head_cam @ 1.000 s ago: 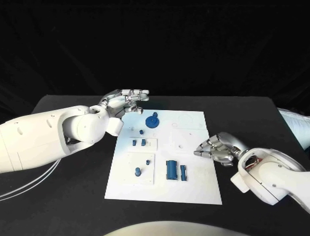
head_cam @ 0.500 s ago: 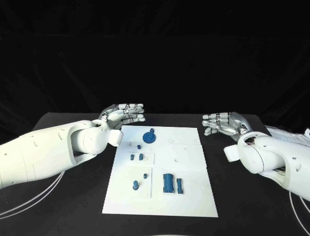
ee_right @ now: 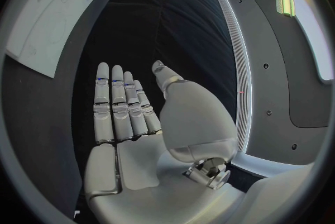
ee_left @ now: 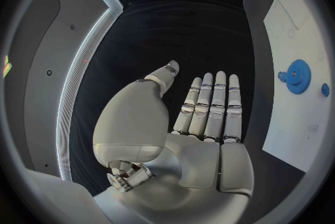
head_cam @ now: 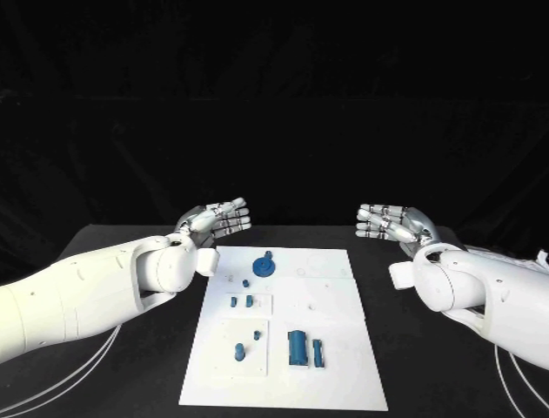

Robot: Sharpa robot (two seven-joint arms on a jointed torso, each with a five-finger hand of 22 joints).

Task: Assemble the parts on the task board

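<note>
We see our left hand point(head_cam: 219, 218) and right hand point(head_cam: 390, 221) both raised at the far end of the counter point(head_cam: 123, 252), fingers straight and spread, holding nothing. The board point(head_cam: 337, 348) lies between them and nearer to us, touched by neither. The gear point(head_cam: 264, 265) sits just inward of the left hand (it shows blue in both wrist views), with the other parts point(head_cam: 302, 347) lower down the board, well apart from either hand.

The black table point(head_cam: 123, 261) carries the white task board point(head_cam: 337, 348) at its middle.
</note>
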